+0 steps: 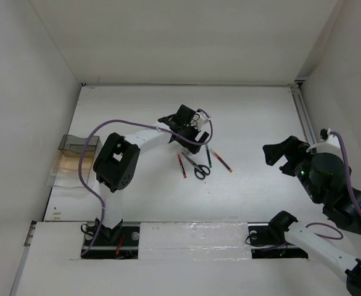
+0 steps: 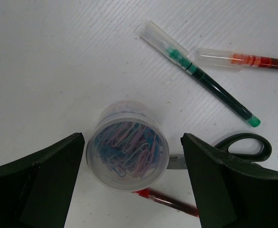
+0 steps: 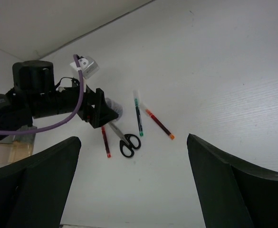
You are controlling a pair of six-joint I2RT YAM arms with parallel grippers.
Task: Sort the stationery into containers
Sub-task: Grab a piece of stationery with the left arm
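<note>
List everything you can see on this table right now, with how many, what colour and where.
scissors: one, black handles, mid-table among the pens
red pen: one, just left of the scissors
green pen: one, dark green with a clear cap, just right of the scissors
red-orange pen: one, farthest right of the group
round tub: one, clear, full of coloured paper clips, by the scissors' blades
grey box: one, translucent, left table edge, farthest of the row
tan box: one, middle of the row
clear box: one, whitish, nearest of the row
table: one, white
left pincer: black, open, straddling the round tub
right pincer: black, open, holding nothing, right side
</note>
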